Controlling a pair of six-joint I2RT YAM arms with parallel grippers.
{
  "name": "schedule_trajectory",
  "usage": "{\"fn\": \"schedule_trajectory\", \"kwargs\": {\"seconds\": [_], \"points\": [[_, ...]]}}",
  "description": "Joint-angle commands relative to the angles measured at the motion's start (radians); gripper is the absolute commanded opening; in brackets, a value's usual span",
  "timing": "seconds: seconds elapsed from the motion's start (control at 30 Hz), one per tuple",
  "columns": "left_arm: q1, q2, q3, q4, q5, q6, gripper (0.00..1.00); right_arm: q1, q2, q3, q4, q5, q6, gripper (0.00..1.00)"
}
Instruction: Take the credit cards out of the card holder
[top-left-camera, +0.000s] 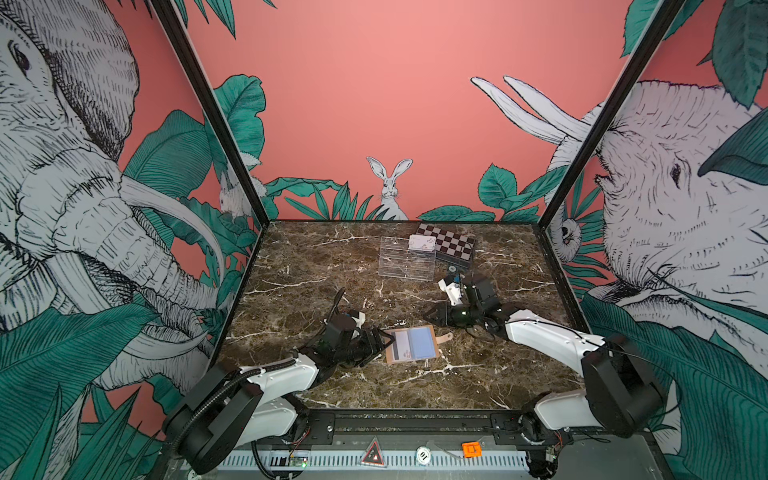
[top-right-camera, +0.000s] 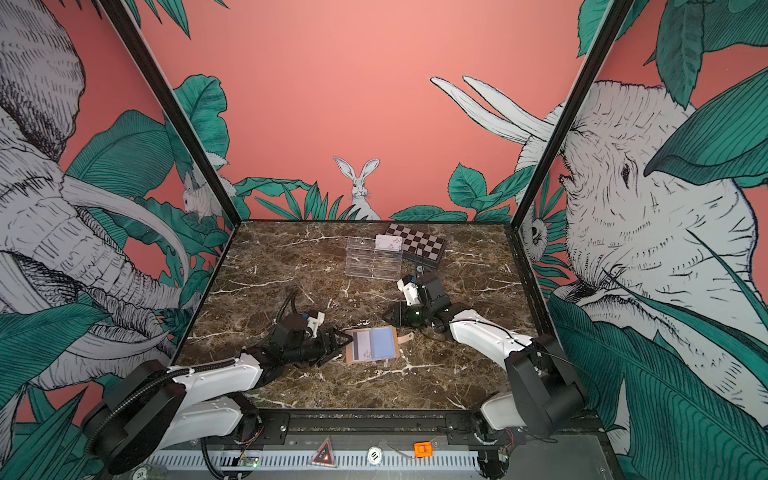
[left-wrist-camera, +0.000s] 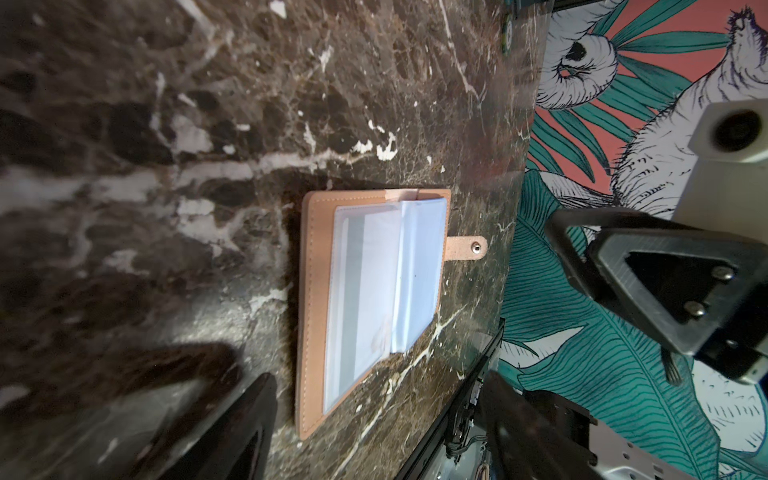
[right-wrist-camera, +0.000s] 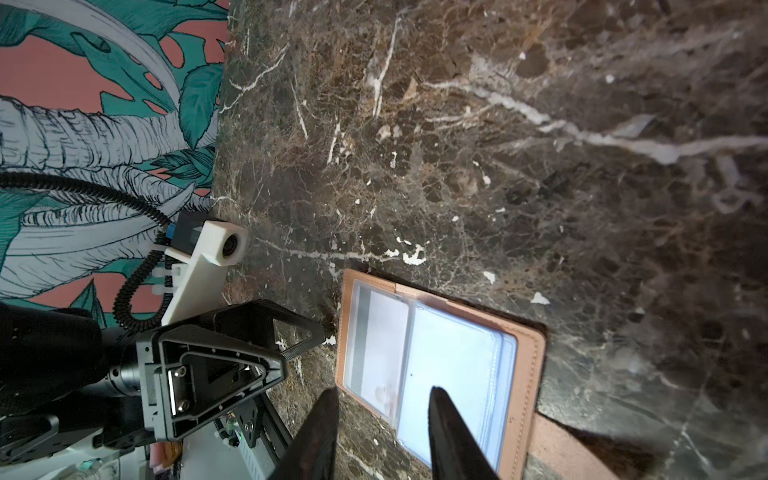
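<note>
Card holder (top-left-camera: 419, 345) — spread open, strap (top-left-camera: 444, 338) rightward

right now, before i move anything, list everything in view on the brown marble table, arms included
brown white-veined marble table: one, dark brown, floor of the booth
tan leather-like folding card holder: one, tan with pale blue sleeves, lying open near the front centre
white credit card with a dark stripe: one visible, white, in the holder's left sleeve
clear acrylic compartment tray: one, transparent, far centre
white credit cards with pink-red marks: small stack, number unclear, white, on the tray's far right corner
checkered box: one, dark and pale squares, right of the tray at the back
left gripper: one, black, open, at the holder's left edge
right gripper: one, black, jaws apart and empty, just beyond the holder's far side
</note>
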Motion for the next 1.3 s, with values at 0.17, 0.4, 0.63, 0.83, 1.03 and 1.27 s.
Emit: {"fn": "schedule_trajectory", "kwargs": {"seconds": [0.17,0.4,0.63,0.83,1.03,1.27], "points": [[-0.014,0.065,-0.008,0.108,0.024,0.007,0.74,0.045,0.067,-0.05,0.112,0.021,0.061,0.2],[-0.018,0.106,-0.02,0.128,0.016,0.004,0.69,0.056,0.127,-0.083,0.159,0.022,0.073,0.14],[-0.023,0.17,-0.031,0.182,0.025,0.015,0.63,0.058,0.182,-0.119,0.196,0.026,0.082,0.12],[-0.023,0.203,-0.055,0.274,0.023,0.006,0.47,0.058,0.231,-0.131,0.199,0.024,0.081,0.11],[-0.022,0.195,-0.054,0.276,0.016,0.014,0.33,0.058,0.246,-0.128,0.192,0.027,0.075,0.1],[-0.023,0.167,-0.057,0.259,0.003,0.025,0.26,0.058,0.254,-0.125,0.182,0.03,0.066,0.09]]}}
